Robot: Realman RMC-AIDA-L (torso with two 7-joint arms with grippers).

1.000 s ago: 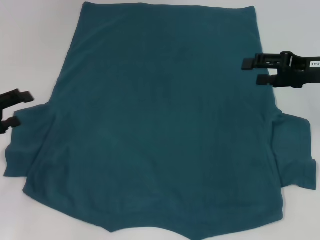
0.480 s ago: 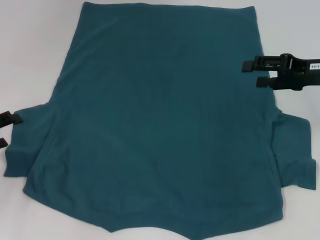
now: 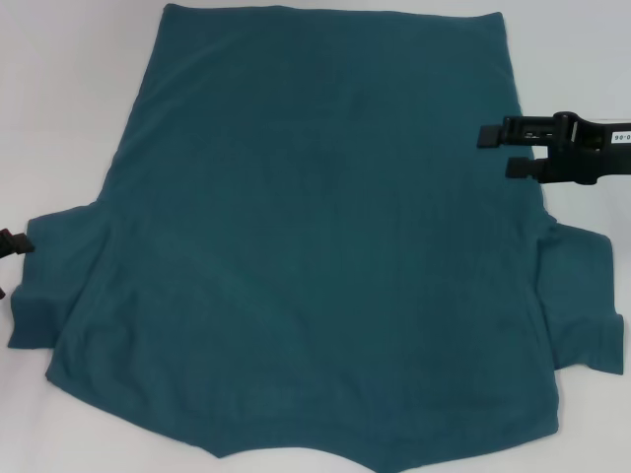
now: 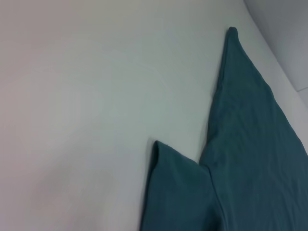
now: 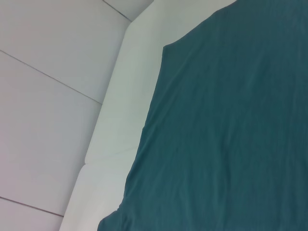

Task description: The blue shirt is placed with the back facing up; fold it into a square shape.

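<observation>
The shirt (image 3: 325,236) is lying flat and unfolded on the table (image 3: 59,99); every fold is remaining. Right gripper (image 3: 493,150) is hovering open at 3 o'clock; left gripper (image 3: 12,261) at 9, state unclear

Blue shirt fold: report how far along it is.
Done: the blue shirt lies spread flat, plain back up, on the white table; no fold shows yet. In hand: the right gripper hangs open over the shirt's right edge, holding nothing; the left gripper is barely in view beside the left sleeve. Left: both sleeves and sides folded in, then the length folded into a square.
</observation>
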